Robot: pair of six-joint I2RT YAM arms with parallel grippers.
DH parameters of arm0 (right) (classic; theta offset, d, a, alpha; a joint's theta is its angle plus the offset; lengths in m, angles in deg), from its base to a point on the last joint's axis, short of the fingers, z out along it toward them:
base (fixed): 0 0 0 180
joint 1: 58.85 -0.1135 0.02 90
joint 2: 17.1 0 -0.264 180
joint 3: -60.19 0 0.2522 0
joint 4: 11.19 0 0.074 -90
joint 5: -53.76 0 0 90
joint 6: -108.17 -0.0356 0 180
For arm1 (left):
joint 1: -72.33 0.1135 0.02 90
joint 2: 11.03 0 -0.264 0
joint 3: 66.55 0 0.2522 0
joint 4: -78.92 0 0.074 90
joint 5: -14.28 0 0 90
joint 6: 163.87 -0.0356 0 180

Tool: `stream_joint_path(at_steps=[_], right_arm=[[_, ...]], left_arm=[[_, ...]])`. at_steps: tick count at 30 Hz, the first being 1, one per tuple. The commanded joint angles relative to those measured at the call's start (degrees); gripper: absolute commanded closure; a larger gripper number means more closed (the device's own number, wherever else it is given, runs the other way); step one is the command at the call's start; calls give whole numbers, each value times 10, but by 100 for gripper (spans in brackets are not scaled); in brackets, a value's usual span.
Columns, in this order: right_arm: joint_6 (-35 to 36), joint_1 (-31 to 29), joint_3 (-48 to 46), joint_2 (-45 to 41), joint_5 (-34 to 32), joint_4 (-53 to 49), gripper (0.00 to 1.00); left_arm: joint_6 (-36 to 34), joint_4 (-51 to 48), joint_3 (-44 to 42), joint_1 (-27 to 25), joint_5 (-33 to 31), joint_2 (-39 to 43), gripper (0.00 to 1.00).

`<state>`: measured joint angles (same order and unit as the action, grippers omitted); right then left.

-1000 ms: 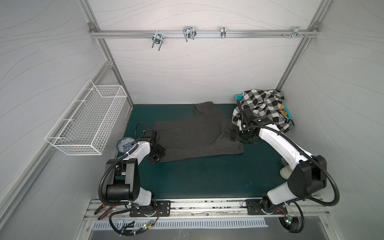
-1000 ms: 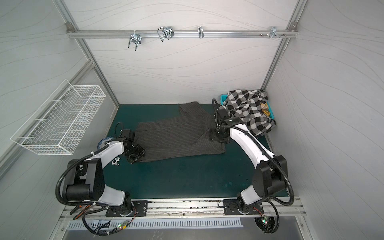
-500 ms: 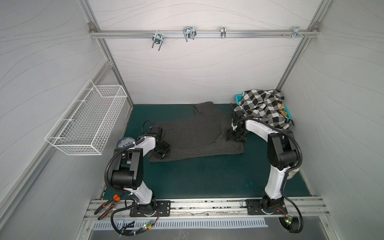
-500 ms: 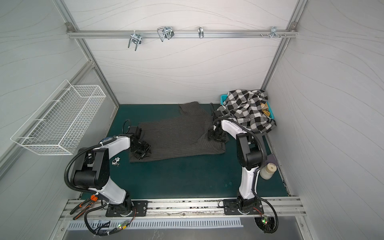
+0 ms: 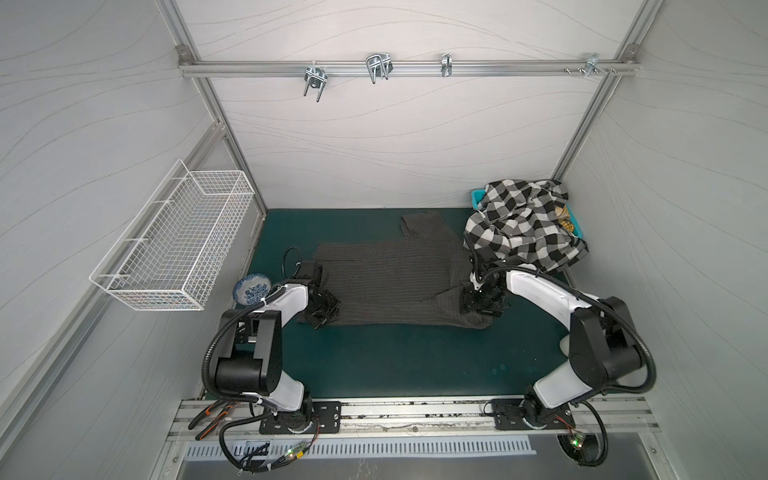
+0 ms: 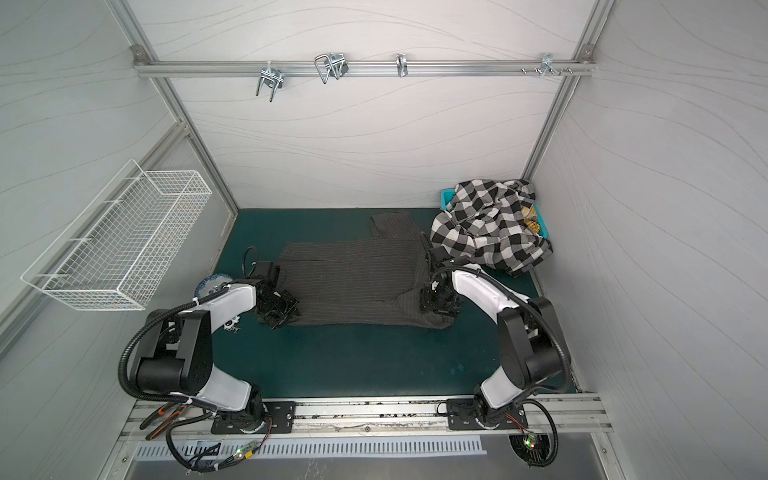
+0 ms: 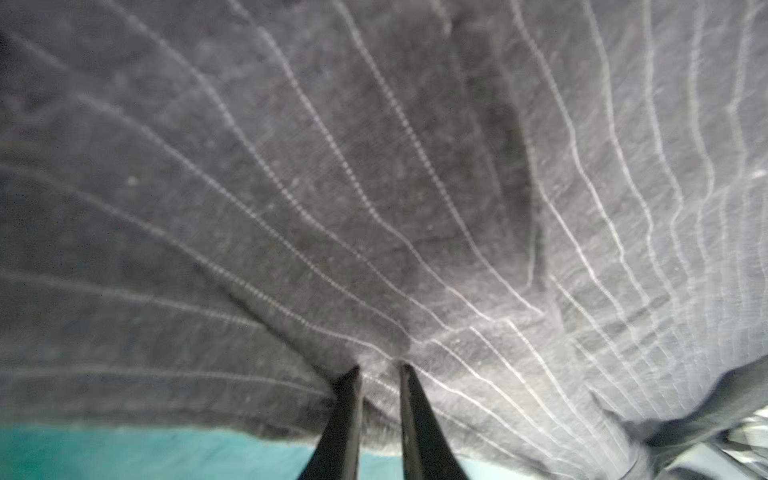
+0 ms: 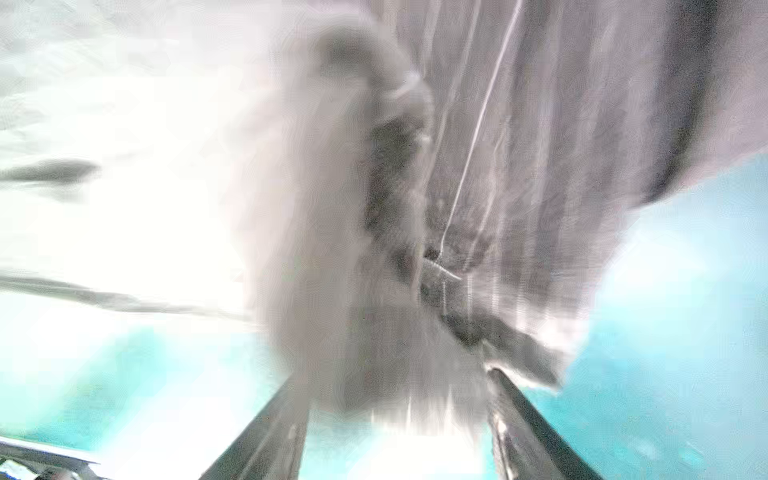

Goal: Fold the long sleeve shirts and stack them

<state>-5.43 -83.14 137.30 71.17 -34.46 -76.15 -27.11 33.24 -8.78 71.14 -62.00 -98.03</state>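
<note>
Top views, pinstriped shirt (image 5: 386, 286): charcoal with thin pale stripes. It is spread flat across the middle of the green mat (image 5: 395, 361), with one sleeve reaching toward the far edge.
Top views, checked shirt (image 5: 523, 224): black and white, heaped in the far right corner over the teal basket (image 5: 478, 194).
Top views, grippers: the left gripper (image 6: 278, 313) is at the pinstriped shirt's left end and the right gripper (image 6: 436, 305) at its right end. Both are low on the cloth.
Left wrist, jaws: the fingers (image 7: 415, 415) are nearly together, pinching the cloth just inside its edge. Creases fan out from the tips.
Right wrist, jaws: blurred. The fingers (image 8: 536, 424) stand wide apart with a bunch of cloth between them; I cannot tell whether they grip it.
Handling: probably light and limp, likely to sag and crease. Best taken at corners or seams, both ends at once.
</note>
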Motion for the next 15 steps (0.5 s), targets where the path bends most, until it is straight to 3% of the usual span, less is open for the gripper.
stream_joint_path(at_steps=[1, 8, 15], right_arm=[[7, -2, 93, -6, -80, -60, 28], [21, 21, 280, 204, -103, -58, 29], [44, 35, 380, 332, -113, -31, 33]], left_arm=[[-31, -58, 28, 1, -26, 6, 78], [-38, -94, 103, 0, -14, 22, 77], [-56, -83, 89, -2, -7, 18, 82]])
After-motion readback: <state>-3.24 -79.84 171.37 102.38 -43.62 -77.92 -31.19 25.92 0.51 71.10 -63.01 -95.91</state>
